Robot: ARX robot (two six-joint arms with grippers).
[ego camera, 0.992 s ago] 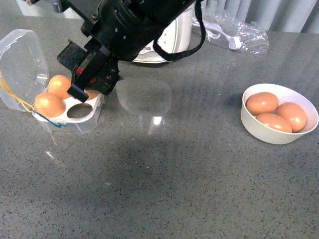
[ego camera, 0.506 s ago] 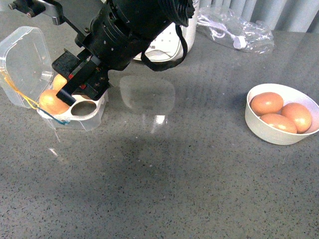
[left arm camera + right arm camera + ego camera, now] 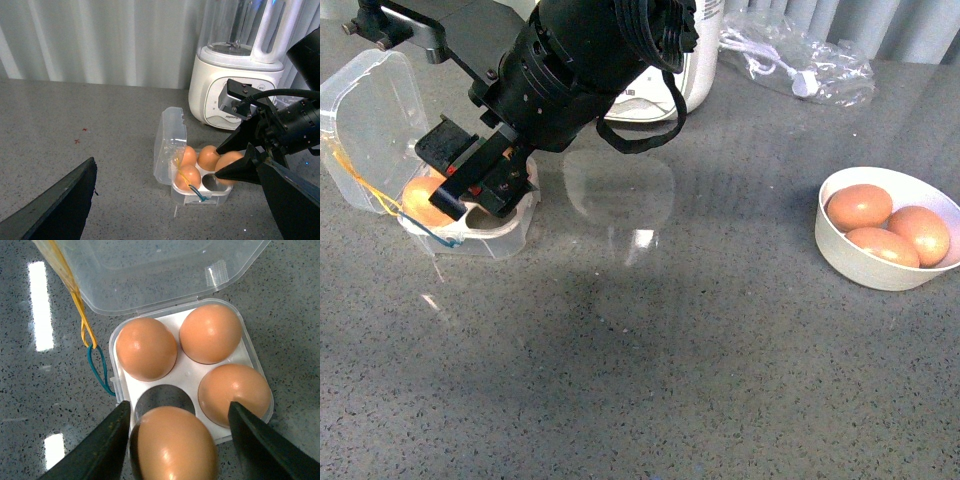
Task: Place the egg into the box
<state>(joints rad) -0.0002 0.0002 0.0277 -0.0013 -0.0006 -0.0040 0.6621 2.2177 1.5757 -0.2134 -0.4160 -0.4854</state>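
egg [image 3: 172, 445] is clamped between the two fingers of the right gripper [image 3: 472, 192], hanging just over the box and not yet seated.

grey counter [image 3: 670, 360] carries everything. the right arm [image 3: 580, 60] reaches across it to the robot's left side, and a white blender [image 3: 240, 85] stands behind. the box [image 3: 187, 374] lies open, its clear lid [image 3: 165, 270] folded back. well apart on the right, a white bowl [image 3: 840, 255] holds three more eggs [image 3: 860, 207].

three slots are already filled [image 3: 146, 348]. the one empty slot [image 3: 162, 396] is the corner nearest the gripper. the held egg's tip overlaps its rim in the right wrist view, so the slot lies straight ahead of the fingers and a touch to one side. the egg's long axis seems to run along the fingers, toward the slot. a short push down that line looks like all that is needed, watching the neighbour egg [image 3: 234, 394] beside one finger.

the left gripper [image 3: 174, 165] stands wide apart and empty, farther from the box.

yellow band [image 3: 80, 315] and blue band [image 3: 100, 371] trail off the box's edge, clear of the slot.
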